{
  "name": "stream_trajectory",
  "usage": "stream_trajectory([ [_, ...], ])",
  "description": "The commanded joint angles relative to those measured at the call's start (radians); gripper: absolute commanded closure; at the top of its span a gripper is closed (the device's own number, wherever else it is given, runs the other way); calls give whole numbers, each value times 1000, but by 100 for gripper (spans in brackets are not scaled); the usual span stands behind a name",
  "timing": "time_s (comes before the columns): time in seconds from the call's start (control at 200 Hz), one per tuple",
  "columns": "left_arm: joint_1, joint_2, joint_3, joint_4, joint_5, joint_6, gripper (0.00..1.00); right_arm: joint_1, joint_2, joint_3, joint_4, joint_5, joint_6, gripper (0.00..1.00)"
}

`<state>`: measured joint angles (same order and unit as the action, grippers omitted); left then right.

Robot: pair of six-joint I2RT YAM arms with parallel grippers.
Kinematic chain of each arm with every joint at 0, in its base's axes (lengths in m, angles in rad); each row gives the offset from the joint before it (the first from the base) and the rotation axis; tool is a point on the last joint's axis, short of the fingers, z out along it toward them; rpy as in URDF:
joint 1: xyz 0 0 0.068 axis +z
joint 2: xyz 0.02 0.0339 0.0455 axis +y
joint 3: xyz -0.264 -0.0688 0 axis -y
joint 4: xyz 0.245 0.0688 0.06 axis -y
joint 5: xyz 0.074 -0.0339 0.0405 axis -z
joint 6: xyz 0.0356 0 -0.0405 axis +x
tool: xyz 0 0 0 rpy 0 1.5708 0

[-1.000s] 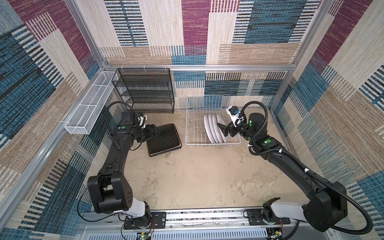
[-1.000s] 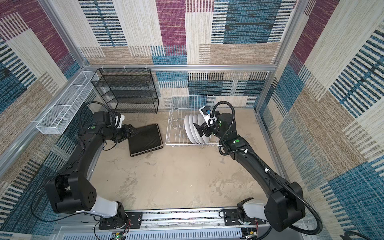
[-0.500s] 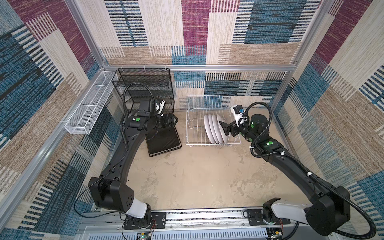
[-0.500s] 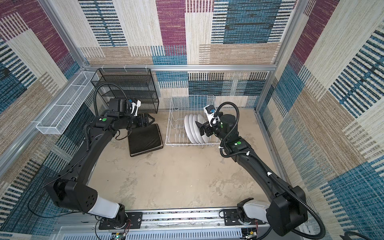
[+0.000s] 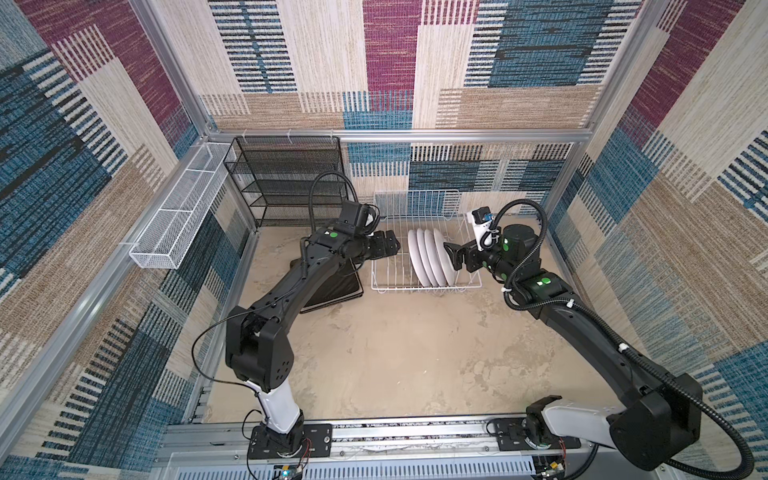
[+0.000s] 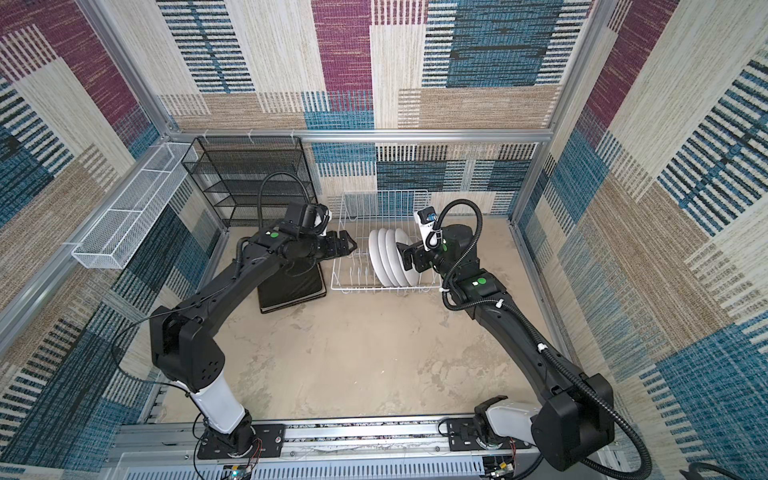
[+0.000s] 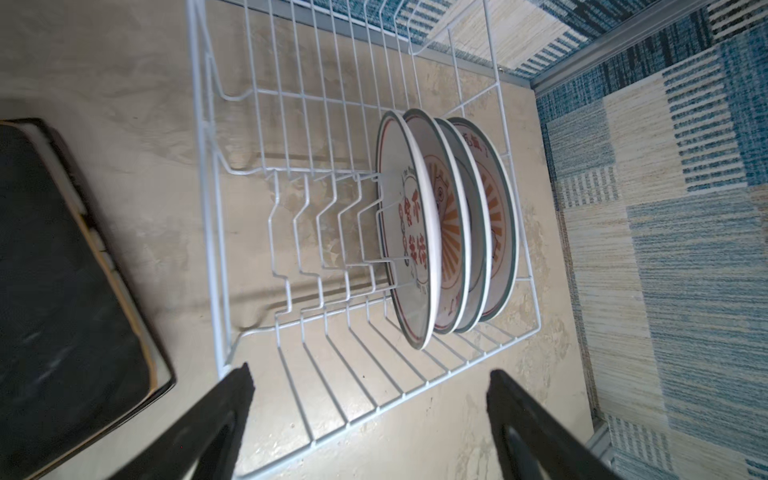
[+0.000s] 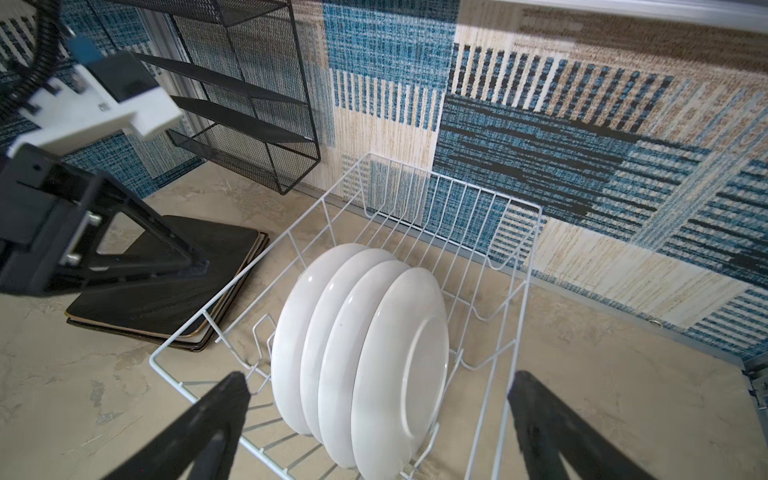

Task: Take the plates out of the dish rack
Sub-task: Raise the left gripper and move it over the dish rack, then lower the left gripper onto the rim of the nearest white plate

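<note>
My L gripper [image 5: 388,249] is spread wide w/ nothing betw. its fingers [image 7: 232,399]. In the left wrist view they frame only bare wire and table [image 5: 395,353]. It hangs at the left end of the dish rack [image 5: 415,203], about over the rim. Its tips point at the round plates [image 5: 430,257], w/ a run of bare prongs betw. us.

My R gripper [image 5: 453,255] is also wide open & empty. It sits at the rack's right end, tips just beside the back of the outermost plate; can't tell if touching. In the right wrist view my fingers [image 8: 224,415] stand either side of the plate row [image 8: 361,353], a little short of it.

Four round plates stand on edge in the rack's right half, close together, leaning a bit. Their plain white backs face my R side. The printed faces (orange sunburst, red chars) [image 7: 449,224] face my L side.

The square plates [image 5: 332,291] lie stacked flat on the table, black backs up. The stack is just left of the rack, partly under my L arm. Cream edges show at the stack's side [image 7: 124,299].

The rack sits near the back wall. The black mesh shelf unit [image 5: 286,178] stands at back left. The long white mesh basket [image 5: 174,224] hangs on the left rail.
</note>
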<state>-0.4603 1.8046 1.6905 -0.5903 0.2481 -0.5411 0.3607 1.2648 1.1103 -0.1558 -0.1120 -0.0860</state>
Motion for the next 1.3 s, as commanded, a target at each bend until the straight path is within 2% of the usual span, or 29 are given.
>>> stream_trajectory([
  [0.0,-30,63,48,38,37,-39,13,-9,17,26,-37,-44,48,0],
  [0.27,-45,192,157,8,9,-56,26,-14,12,25,-34,-49,37,0],
  [0.456,-46,254,216,-9,28,-57,46,-15,-7,8,-10,-39,38,0],
  [0.586,-49,292,249,-7,49,-72,48,-15,-4,8,-10,-38,35,0],
  [1.147,-83,403,335,-7,67,-137,70,-15,17,11,12,-38,39,0],
  [1.292,-91,409,335,-5,85,-145,71,-15,12,6,22,-35,40,0],
])
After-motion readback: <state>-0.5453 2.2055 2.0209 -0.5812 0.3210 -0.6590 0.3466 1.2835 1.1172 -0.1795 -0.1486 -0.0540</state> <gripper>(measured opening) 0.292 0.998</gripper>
